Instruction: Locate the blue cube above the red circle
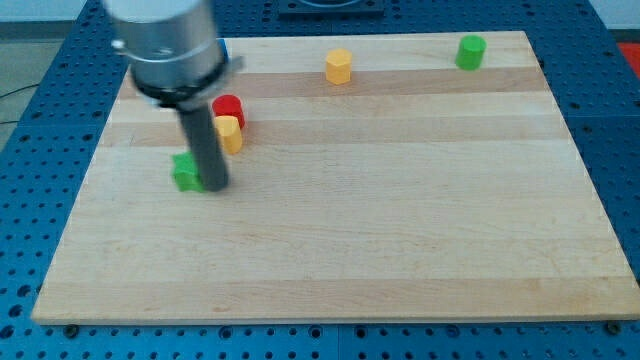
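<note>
My tip [215,188] rests on the wooden board [400,220] at the left, touching or almost touching the right side of a green block [184,172]. A red cylinder [230,107] stands just up and right of the rod, with a yellow block [231,134] against its lower side. A small sliver of blue [223,49], probably the blue cube, shows at the right edge of the arm's grey body [168,45] above the red cylinder. The rest of it is hidden behind the arm.
A yellow hexagonal block [338,66] sits near the board's top edge at the middle. A green cylinder [470,51] sits at the top right. Blue perforated table surrounds the board.
</note>
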`<move>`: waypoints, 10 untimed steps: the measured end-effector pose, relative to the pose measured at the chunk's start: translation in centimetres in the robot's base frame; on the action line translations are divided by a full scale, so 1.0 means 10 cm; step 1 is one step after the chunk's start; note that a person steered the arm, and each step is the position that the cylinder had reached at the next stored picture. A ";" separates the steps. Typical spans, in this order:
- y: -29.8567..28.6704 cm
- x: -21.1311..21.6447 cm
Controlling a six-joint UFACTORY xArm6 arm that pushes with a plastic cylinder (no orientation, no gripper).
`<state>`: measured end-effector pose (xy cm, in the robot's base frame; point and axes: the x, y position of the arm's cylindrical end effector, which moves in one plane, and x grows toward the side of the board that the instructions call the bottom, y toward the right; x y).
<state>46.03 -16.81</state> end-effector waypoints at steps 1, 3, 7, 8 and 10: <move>-0.09 -0.01; -0.23 -0.17; -0.14 -0.82; -0.41 -1.15; -1.02 -1.85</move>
<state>27.57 -27.04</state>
